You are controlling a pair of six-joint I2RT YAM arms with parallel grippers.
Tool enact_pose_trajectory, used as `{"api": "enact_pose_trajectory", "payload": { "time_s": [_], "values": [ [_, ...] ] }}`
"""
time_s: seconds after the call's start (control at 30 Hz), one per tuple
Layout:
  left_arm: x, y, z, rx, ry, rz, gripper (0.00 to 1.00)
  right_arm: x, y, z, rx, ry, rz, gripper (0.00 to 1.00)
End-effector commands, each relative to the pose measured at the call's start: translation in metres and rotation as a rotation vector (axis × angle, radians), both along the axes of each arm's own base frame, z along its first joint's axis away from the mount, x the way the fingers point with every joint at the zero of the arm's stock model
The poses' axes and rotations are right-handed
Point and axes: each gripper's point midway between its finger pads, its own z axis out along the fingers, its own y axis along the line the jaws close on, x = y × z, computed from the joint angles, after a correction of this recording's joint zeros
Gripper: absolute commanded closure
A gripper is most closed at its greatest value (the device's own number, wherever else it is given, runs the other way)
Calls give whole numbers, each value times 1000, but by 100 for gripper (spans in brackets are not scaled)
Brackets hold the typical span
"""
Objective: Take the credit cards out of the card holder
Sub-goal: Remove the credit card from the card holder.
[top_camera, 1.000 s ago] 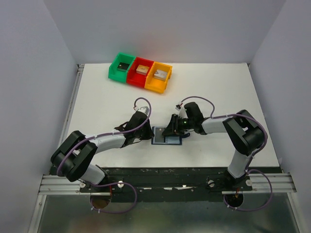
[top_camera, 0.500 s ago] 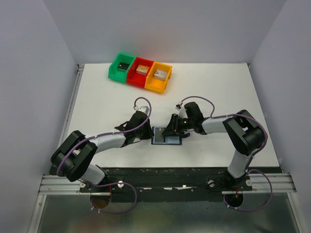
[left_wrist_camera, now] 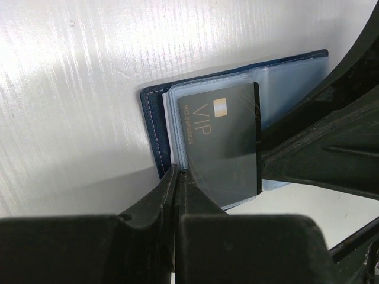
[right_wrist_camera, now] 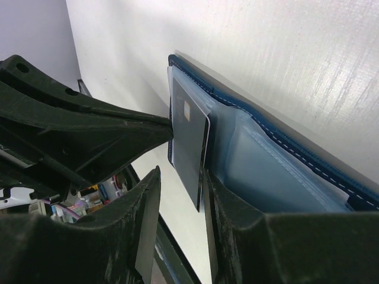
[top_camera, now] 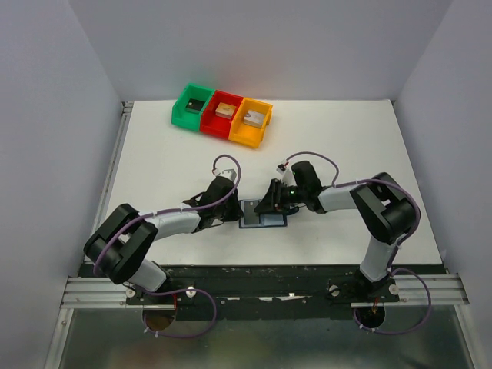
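The card holder [top_camera: 262, 220] lies open near the table's front edge, navy with pale blue sleeves [right_wrist_camera: 278, 171]. A black credit card [left_wrist_camera: 222, 142] marked VIP sticks partway out of a sleeve. My left gripper [top_camera: 234, 211] is at the holder's left side, and its jaws [left_wrist_camera: 176, 173] are shut on the edge of a sleeve page. My right gripper [top_camera: 270, 205] comes in from the right and stands open astride the card's free edge [right_wrist_camera: 190, 148]. The card lies against one finger [right_wrist_camera: 216, 195], with a gap to the other. No other credit cards show.
Green [top_camera: 181, 115], red [top_camera: 211, 127] and orange [top_camera: 247, 138] bins stand in a row at the back left, each with a small block inside. The table's front edge and the arms' mounting rail [top_camera: 261, 286] lie just in front of the holder.
The right gripper has edged slightly left over the holder. The left gripper has stayed pinched at the holder's left side.
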Motion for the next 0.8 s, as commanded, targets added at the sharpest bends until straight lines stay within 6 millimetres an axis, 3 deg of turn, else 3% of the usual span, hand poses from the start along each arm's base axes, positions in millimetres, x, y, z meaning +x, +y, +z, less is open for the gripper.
{"api": "enact_pose_trajectory", "payload": {
  "time_s": [0.0,0.77],
  "values": [
    [1,-8,0,-13,3,-19,91,-4,6,0,42,13,35,58],
    [-1,-17,-3,-54,13,-53,94,-4,12,-10,66,60,54,59]
  ]
}}
